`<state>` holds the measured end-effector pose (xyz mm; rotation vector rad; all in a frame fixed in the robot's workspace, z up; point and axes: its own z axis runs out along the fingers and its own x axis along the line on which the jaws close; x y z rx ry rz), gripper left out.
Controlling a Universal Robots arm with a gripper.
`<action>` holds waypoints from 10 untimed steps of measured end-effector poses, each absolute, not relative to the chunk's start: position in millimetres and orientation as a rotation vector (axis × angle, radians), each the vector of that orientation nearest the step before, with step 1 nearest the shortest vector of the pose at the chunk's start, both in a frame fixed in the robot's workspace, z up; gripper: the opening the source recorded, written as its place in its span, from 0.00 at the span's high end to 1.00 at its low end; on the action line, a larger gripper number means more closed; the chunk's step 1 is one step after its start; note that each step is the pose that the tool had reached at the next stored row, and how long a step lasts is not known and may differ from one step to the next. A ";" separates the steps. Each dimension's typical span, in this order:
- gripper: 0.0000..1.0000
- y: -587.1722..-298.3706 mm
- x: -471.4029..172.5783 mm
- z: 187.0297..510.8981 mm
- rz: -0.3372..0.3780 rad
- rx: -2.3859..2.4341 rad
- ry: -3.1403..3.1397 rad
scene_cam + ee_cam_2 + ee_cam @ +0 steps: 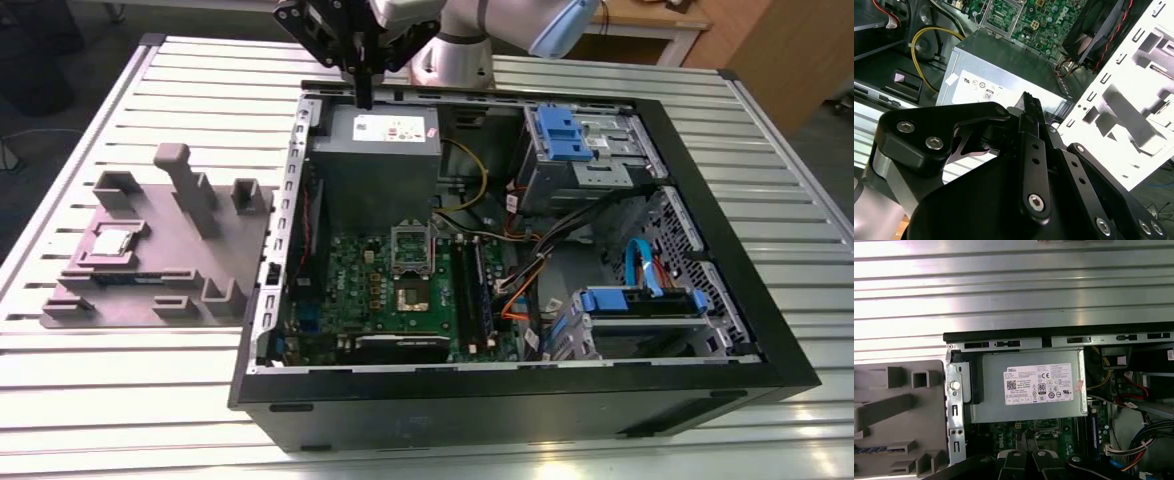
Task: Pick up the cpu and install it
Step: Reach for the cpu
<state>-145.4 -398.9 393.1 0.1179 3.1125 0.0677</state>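
The cpu point(115, 242), a small silvery square, lies in a recess on the grey plastic fixture point(187, 250) at the exterior view's left, outside the computer case. My gripper point(363, 98) hangs above the far edge of the case, over the grey power supply box point(378, 150), far from the cpu. Its black fingers are pressed together with nothing between them. In both wrist views the gripper point(1030, 101) point(1026, 457) is above the labelled power supply point(1029, 385). The green motherboard point(400, 285) with its socket point(414, 292) lies in the case nearer the camera.
The open black case point(747, 300) holds blue drive brackets point(567, 130), cables point(461, 170) and black memory sticks point(470, 285). Posts stand up from the fixture point(899, 410). Everything rests on a ribbed metal table point(160, 400).
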 end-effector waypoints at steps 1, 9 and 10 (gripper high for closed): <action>0.90 -398.9 -145.7 393.1 0.068 0.118 3.113; 0.90 -398.9 -150.0 393.1 0.068 0.118 3.112; 0.90 -398.9 -150.7 393.1 0.068 0.118 3.112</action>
